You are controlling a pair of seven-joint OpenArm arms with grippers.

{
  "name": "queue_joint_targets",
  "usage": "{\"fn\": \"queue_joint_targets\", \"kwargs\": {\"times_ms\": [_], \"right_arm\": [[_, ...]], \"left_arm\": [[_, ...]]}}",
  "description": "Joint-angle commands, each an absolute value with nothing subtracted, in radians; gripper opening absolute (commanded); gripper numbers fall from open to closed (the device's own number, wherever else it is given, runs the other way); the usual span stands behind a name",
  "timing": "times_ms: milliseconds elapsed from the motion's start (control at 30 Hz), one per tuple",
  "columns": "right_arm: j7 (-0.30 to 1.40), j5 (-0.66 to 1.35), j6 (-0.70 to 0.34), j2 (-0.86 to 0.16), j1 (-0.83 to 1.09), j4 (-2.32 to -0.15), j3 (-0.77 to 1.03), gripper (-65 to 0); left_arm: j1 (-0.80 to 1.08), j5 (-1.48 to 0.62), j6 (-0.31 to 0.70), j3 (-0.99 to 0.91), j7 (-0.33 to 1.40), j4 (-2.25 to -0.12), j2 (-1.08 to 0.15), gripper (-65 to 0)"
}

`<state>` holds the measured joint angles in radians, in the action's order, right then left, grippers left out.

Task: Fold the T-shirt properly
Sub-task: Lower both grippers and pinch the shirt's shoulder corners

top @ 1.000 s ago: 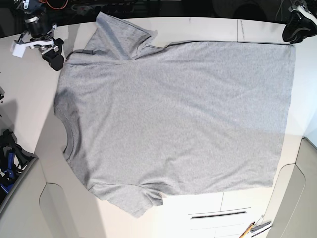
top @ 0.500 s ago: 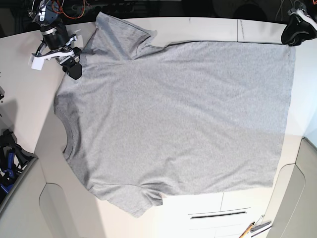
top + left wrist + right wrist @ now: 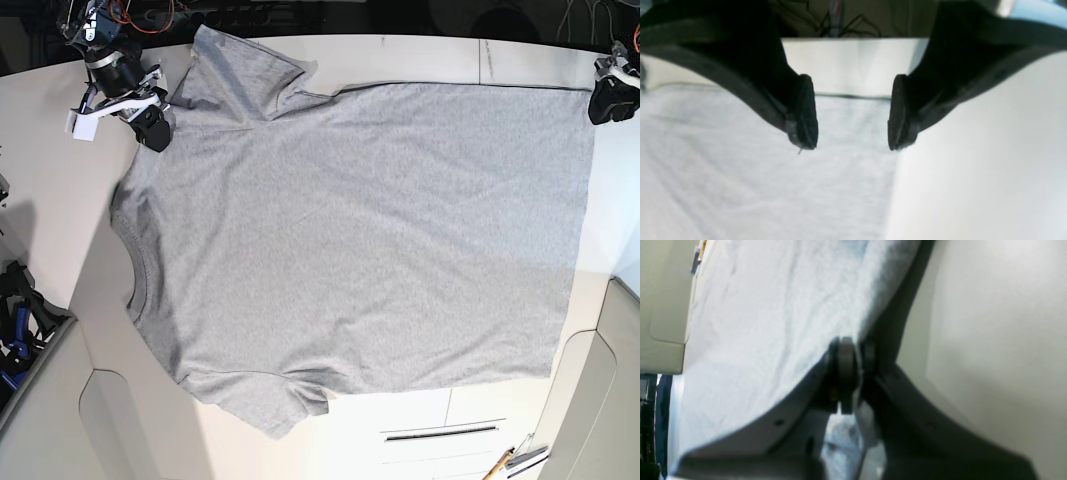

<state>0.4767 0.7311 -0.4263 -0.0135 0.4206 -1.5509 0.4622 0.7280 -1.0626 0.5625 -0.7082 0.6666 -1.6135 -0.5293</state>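
smooth cream table (image 3: 400,58) | heather-grey T-shirt (image 3: 360,250) flat | right gripper (image 3: 853,356) pinching T-shirt | left gripper (image 3: 851,116) agape, empty

Cream table (image 3: 420,55), grey T-shirt (image 3: 360,240) spread flat on it

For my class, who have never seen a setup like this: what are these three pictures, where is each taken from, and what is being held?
This is a robot with two arms. One picture looks straight down at a pale table where a grey T-shirt lies spread flat. The other two come from cameras on the arms' wrists, looking past each hand. The right hand, at the top left of the overhead view, has pinched the T-shirt's edge near the shoulder. The left hand, at the top right overhead, stands open over the hem corner, holding nothing. A pencil lies at the bottom edge.
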Motion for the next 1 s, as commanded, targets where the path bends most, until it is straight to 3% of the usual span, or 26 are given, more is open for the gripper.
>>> {"fn": "queue_joint_targets", "kwargs": {"times_ms": [0, 300, 967], "right_arm": [[0.487, 0.736, -0.426, -0.014, 0.424, -1.557, 0.463, -65.0], [0.487, 0.737, -0.426, -0.014, 0.424, -1.557, 0.463, -65.0], [0.491, 0.740, -0.426, -0.014, 0.424, -1.557, 0.463, -65.0]], "left_arm": [[0.721, -1.077, 0.567, -0.719, 0.660, -1.586, -0.546, -27.8], [0.659, -1.225, 0.573, -0.719, 0.764, -1.316, -0.546, -27.8], [0.611, -1.280, 0.595, -0.559, 0.805, -1.304, -0.546, -27.9]]}}
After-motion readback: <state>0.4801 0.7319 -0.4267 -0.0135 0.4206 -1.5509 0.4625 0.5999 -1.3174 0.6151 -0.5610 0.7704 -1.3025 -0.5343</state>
